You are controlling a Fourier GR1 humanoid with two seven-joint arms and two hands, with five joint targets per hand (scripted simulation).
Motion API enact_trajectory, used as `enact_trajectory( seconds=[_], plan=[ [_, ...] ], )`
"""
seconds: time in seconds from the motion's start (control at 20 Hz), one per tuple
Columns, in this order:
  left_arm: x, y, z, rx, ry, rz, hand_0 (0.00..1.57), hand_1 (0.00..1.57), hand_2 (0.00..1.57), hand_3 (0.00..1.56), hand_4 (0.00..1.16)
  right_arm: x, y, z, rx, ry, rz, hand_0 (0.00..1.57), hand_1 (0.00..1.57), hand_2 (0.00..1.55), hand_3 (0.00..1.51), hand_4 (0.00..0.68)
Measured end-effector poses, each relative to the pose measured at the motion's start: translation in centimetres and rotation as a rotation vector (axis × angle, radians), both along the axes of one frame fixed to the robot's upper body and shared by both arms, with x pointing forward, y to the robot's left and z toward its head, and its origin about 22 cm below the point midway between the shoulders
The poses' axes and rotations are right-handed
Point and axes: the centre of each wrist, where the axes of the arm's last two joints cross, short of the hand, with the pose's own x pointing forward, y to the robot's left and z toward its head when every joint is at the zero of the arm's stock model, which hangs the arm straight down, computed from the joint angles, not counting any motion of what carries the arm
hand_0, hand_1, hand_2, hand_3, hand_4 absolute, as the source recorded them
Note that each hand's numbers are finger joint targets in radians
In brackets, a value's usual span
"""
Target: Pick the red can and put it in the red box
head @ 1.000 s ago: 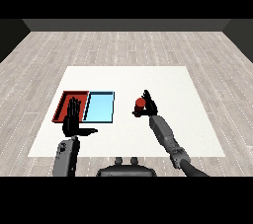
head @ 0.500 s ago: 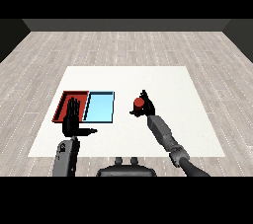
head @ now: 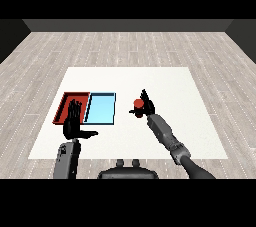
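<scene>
- Since half a second before, the red can [head: 138, 103] and the right hand [head: 146, 107] had drifted a little toward the trays; a second before, they had been slightly farther off to the right.
- That small shift meant, as I judged it, that the hand was still closing in to grasp the can and the carry toward the red box was still ahead.
- The can sat at the hand's fingertip side, the fingers still straight, so the hand was open around the can, not yet clamped on it, and the can still stood on the white table [head: 175, 86].
- The light blue tray [head: 101, 109] lay to the left of that hand, apart from it, and the red tray [head: 66, 102] lay to the left of the blue one, touching its left edge.
- The right forearm ran up from the lower right corner, slanting toward the middle of the table.
- The left hand [head: 75, 126] stood upright over the near end of the red tray, fingers straight and apart, thumb stuck out sideways, holding nothing.
</scene>
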Motion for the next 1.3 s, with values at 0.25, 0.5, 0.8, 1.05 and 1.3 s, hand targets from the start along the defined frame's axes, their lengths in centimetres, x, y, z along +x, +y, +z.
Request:
enact_trajectory(
  seconds=[0.25,0.5,0.8,1.05,1.3],
  plan=[
    [0.5,-0.7,0.0,0.004,-0.004,0.008,0.0,0.0,0.0,0.0,0.0,0.0,0.2,-0.2,-0.089,0.004,-0.053,1.53,1.53,1.48,1.43,0.573],
    [0.2,0.0,-0.2,0.004,-0.007,0.011,0.0,0.0,0.0,0.0,0.0,0.3,0.5,0.0,-0.17,0.017,-0.076,1.54,1.54,1.47,1.42,0.575],
    [-0.1,-0.5,-0.4,0.004,-0.002,0.004,0.0,0.0,0.0,0.0,0.0,0.4,1.2,0.3,-0.223,0.025,-0.065,1.53,1.53,1.47,1.41,0.546],
    [-0.3,-0.5,-0.2,0.005,-0.003,0.011,0.0,0.0,0.0,0.0,0.0,0.2,1.6,0.4,-0.243,0.024,-0.075,1.55,1.55,1.47,1.41,0.558],
    [0.1,-0.6,-0.3,0.001,-0.002,0.004,0.0,0.0,0.0,0.0,0.0,0.6,1.8,1.0,-0.244,-0.027,-0.098,1.54,1.54,1.47,1.38,0.586]
  ],
)
